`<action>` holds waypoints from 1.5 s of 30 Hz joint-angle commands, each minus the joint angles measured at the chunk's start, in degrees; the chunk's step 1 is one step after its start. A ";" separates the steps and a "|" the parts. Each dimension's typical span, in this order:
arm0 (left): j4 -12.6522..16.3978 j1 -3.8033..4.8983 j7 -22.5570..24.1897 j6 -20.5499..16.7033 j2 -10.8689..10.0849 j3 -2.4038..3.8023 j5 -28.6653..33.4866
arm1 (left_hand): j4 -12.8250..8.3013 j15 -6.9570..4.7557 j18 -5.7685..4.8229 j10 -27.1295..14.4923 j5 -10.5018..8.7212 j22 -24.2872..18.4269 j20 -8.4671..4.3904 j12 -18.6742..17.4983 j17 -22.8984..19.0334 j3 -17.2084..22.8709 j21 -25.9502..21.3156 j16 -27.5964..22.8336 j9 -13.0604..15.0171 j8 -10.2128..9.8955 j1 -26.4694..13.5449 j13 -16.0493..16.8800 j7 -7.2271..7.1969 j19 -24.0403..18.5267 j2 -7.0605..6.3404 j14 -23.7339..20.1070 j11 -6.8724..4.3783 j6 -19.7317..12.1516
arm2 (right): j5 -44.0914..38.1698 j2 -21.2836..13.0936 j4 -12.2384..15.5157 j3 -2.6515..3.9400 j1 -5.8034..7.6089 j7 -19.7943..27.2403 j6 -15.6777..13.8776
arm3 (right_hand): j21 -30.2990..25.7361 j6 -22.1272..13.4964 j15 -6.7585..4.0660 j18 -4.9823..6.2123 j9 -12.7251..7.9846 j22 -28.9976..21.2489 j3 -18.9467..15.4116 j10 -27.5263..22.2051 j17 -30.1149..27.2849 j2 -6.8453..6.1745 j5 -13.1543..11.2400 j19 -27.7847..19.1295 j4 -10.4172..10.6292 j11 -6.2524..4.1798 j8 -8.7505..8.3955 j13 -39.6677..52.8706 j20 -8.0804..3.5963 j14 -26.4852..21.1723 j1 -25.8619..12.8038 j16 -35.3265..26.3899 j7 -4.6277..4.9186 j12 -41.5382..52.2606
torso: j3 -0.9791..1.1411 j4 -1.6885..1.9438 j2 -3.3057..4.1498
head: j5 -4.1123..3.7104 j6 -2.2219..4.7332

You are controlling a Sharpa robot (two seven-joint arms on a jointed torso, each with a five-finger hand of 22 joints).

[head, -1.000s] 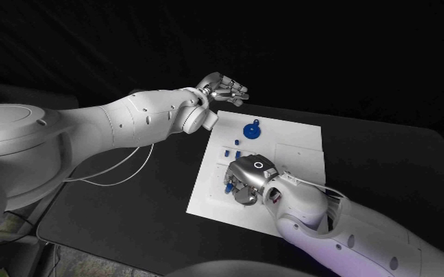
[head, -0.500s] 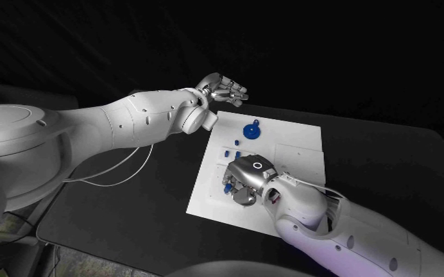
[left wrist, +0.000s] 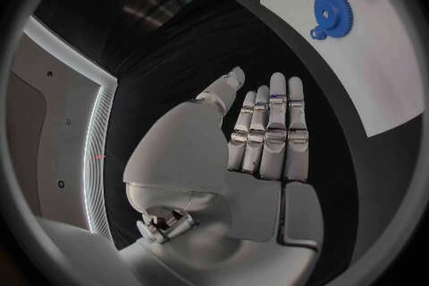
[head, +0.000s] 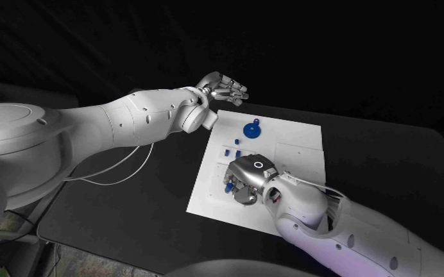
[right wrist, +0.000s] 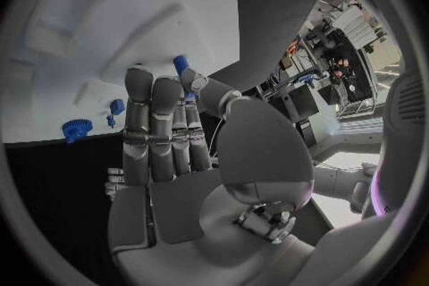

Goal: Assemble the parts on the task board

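The task board (head: 296, 145) is a flat, matte white rectangular plate with shallow recessed outlines, lying in the middle of the black table (head: 129, 206). Near its far edge lies a round blue gear (head: 251, 129) with fine teeth on its rim; a few small blue parts (head: 238, 142) sit just below it toward the middle of the board.

The right hand (head: 245, 179), silver and metallic, rests over the board's near left portion, with some of the small blue parts right beside its fingers. Its wrist view shows the fingers (right wrist: 152, 129) bent and the thumb closed against them above the white surface, a small blue piece (right wrist: 181, 64) at their tips; whether it is held I cannot tell.

The left hand (head: 224, 89) hovers off the board, beyond its far left corner, above the table. Its wrist view shows the fingers (left wrist: 268, 129) straight and close together, holding nothing, with the gear (left wrist: 332, 8) well apart from them.
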 commanded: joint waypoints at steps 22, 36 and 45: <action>-0.01 0.01 0.06 0.82 0.12 0.03 0.17 | 0.18 0.32 -0.80 -0.38 -0.33 -0.05 0.35 -0.01 0.08 -0.26 0.08 -0.16 0.10 -0.07 -0.19 -0.01 0.02 0.19 0.57 -0.19 0.16 -0.09 | -0.54 0.23 -0.74 -0.98 -0.06 0.12 1.26 | 0.22 0.44 -0.27 1.15 0.10 0.06 0.00 -0.18 0.12 0.44 0.16 2.14 -0.14 0.07 0.20 0.04 -0.26 0.07 -0.06 -0.28 -0.10 -0.25 | 0.02 0.00 0.00 | 0.15 -0.32; 0.01 0.01 -0.06 0.99 0.18 0.03 0.16 | 0.18 0.32 -0.80 -0.38 -0.33 -0.05 0.35 -0.01 0.08 -0.26 0.08 -0.16 0.10 -0.07 -0.19 -0.01 0.02 0.19 0.57 -0.19 0.16 -0.09 | -0.66 1.58 -2.20 -1.87 -0.06 -0.78 1.29 | -0.10 0.27 -0.24 1.21 0.08 0.06 0.04 -0.35 0.09 0.50 0.18 2.13 -0.14 0.13 0.18 0.03 -0.22 0.02 -0.21 -0.38 -0.04 -0.27 | -0.04 0.11 0.00 | -0.03 -0.33; 0.03 0.01 -0.18 1.16 0.09 0.03 0.16 | 0.27 0.35 -0.81 -0.45 -0.36 -0.38 0.37 0.01 0.07 -0.34 0.10 -0.15 0.09 -0.07 -0.12 -0.01 0.04 0.19 0.59 -0.24 0.19 -0.09 | 0.00 1.68 -2.93 -2.38 -0.10 -0.82 -0.29 | -0.35 -2.07 0.33 1.52 -0.10 0.07 -1.05 -2.56 -0.17 -0.69 0.78 2.06 0.09 0.79 0.11 0.00 0.29 0.01 -0.38 -0.33 0.60 -0.29 | -0.02 0.00 0.01 | 0.03 -0.41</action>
